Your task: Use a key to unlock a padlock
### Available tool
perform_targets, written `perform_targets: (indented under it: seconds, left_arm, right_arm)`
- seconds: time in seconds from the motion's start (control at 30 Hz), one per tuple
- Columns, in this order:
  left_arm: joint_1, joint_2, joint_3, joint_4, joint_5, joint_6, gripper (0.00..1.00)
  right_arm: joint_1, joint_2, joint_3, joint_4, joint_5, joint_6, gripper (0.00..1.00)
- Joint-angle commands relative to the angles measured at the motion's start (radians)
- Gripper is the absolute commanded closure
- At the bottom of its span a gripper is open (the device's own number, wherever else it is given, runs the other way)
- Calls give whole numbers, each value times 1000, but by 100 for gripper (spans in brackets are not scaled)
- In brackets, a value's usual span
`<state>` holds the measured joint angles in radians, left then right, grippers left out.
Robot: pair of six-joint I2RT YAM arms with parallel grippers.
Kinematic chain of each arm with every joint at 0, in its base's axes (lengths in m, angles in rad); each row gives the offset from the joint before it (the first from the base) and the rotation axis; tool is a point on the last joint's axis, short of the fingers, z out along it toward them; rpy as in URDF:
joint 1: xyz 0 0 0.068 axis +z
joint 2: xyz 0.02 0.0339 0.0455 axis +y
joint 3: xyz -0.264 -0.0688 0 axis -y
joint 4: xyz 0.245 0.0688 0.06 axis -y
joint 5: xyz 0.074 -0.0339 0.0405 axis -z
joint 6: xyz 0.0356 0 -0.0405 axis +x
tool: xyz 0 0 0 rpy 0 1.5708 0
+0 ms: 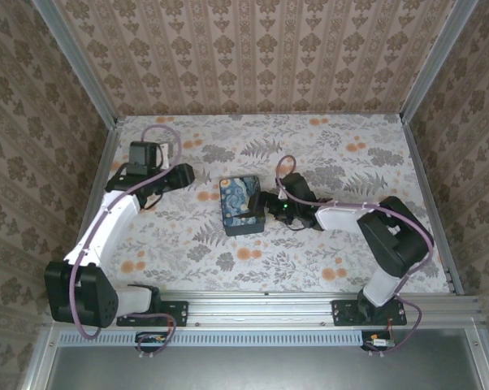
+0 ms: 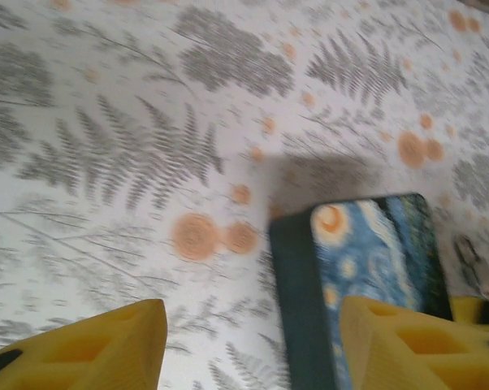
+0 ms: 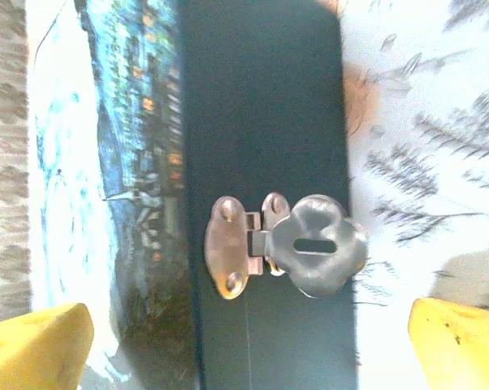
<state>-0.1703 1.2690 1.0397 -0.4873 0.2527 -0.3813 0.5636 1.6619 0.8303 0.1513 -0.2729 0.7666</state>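
Top external is showing our left claw (image 1: 188,174) hovering left of the box (image 1: 241,205) and our right claw (image 1: 266,202) sitting just beside its right side. Left wrist is showing yellow fingers (image 2: 106,345) spread wide with nothing held; a small dark loop, which we are taking for the padlock (image 2: 469,258), is lying on the table (image 2: 106,122) just past the box's right edge, ahead-right of this claw, its long axis seemingly running away from us, though blurred. Right wrist is showing fingers (image 3: 37,341) wide apart and empty, the box's hasp (image 3: 289,244) lying straight ahead between them. With the box standing between left claw and loop, we are judging the right arm nearer
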Motion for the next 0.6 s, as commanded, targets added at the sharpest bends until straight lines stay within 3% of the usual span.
perform_targets:
  seconds: [0.0,0.07,0.13,0.17,0.27,0.37,0.43,0.57]
  left_arm:
    - [27,15,30,-1,-136,27,18]
    - [29,12,-18,47,-256,74,0]
    - [27,-20,-135,201,-376,154,0]
    - [30,-34,-200,294,-417,192,0]
    - [31,-23,-330,521,-409,325,0]
    - [25,36,-406,680,-471,365,1]
    - [23,75,-468,814,-437,392,0]
    - [32,110,-566,1026,-350,444,0]
  right_arm:
    - [-17,-130,90,-397,268,-396,0]
    - [-43,-187,74,-438,372,-512,0]
    - [-76,-259,-11,-338,494,-620,0]
    - [-150,-318,-53,-276,475,-606,0]
    - [-314,-433,-194,-47,325,-632,0]
    - [-418,-486,-272,65,340,-721,0]
    - [-489,-456,-325,174,314,-762,0]
    - [-559,-311,-451,600,272,-732,0]
